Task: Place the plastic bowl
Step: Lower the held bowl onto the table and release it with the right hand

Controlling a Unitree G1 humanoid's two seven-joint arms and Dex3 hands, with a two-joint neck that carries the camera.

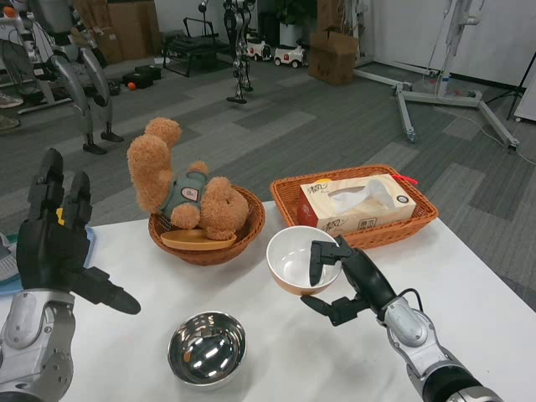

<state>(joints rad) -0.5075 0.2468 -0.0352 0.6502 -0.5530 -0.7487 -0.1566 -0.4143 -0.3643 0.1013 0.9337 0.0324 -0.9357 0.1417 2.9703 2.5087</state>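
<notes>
At the middle of the bench [502,285], the right hand [339,280] grips the plastic bowl [300,260] by its near right rim, fingers hooked over the edge into the white inside and the thumb underneath. The bowl is tipped, its mouth facing the camera, and seems lifted clear of the bench, though I cannot tell for sure. At ten o'clock from it sits a round wicker basket [243,239] with a teddy bear [180,188] slumped in it; at one o'clock, just beside the bowl, a long wicker tray [419,219] holds a tissue box [356,203]. A steel bowl [207,347] stands at seven o'clock, well apart. The left hand [59,243] waits at nine o'clock near the bench edge, raised, fingers spread, holding nothing.

I judge this the carrying step: the bowl is grasped but not yet set down. Next it needs levelling, lowering onto bare bench clear of the tray and steel bowl, then a gentle release so it does not rock.
</notes>
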